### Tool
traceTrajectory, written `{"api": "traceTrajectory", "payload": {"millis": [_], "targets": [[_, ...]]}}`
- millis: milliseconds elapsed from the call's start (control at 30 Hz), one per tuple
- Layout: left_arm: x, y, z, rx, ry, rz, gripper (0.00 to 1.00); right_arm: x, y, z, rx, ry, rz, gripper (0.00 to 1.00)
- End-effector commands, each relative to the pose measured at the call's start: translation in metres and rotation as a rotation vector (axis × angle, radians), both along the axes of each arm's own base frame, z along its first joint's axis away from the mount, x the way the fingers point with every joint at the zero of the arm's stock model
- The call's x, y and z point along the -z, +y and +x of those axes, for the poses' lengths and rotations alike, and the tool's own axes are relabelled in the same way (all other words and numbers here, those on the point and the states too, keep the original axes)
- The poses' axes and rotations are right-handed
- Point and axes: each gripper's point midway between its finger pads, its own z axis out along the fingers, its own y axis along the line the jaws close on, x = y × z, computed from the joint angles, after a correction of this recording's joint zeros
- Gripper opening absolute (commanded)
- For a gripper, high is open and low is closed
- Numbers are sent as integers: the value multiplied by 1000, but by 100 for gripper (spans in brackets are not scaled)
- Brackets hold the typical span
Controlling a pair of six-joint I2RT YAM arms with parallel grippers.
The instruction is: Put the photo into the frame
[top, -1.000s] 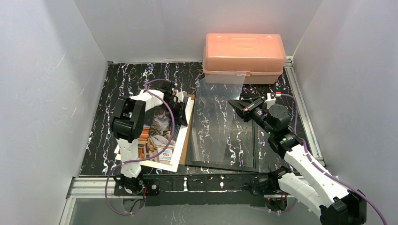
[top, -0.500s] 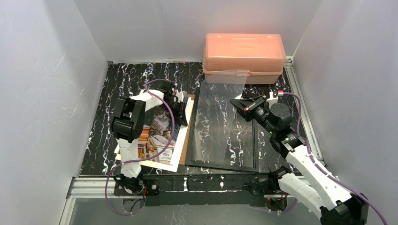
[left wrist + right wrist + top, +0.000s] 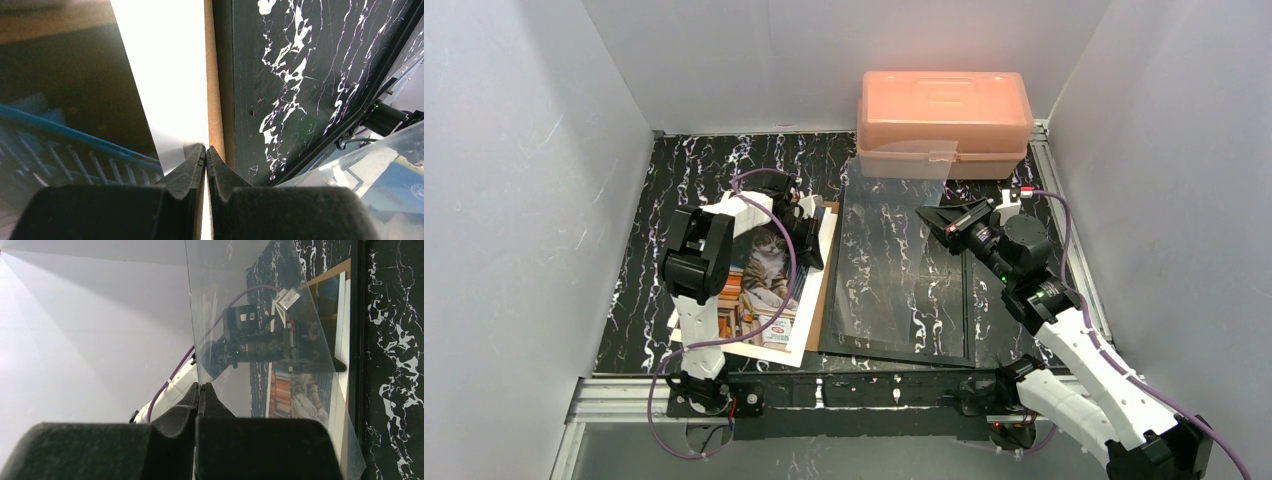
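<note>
Photo flat, long axis near-to-far

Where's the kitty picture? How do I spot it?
Find the big pink plastic box at the back of the black marble table. Come forward and left: the photo lies on a brown board. It's the only colourful sheet, showing a cat among books with a white border.

Pink box on marble tabletop, far edge
</note>
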Motion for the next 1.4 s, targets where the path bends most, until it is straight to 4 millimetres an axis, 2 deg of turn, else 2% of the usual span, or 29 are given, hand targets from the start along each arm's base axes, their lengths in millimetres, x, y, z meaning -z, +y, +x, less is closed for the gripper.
{"api": "traceTrajectory", "payload": {"millis": [0,500,1000,1367], "targets": [[9,8,-9,5,26,43,4,-28,1,-2,-5,-73,67,1],[9,9,-9,6,21,48,4,-34,2,-8,-17,-68,120,1],[9,9,-8,5,22,49,3,-40,17,-12,-61,-72,167,1],[9,10,-9,5,22,52,3,-27,23,-16,-65,-52,155,1]]}}
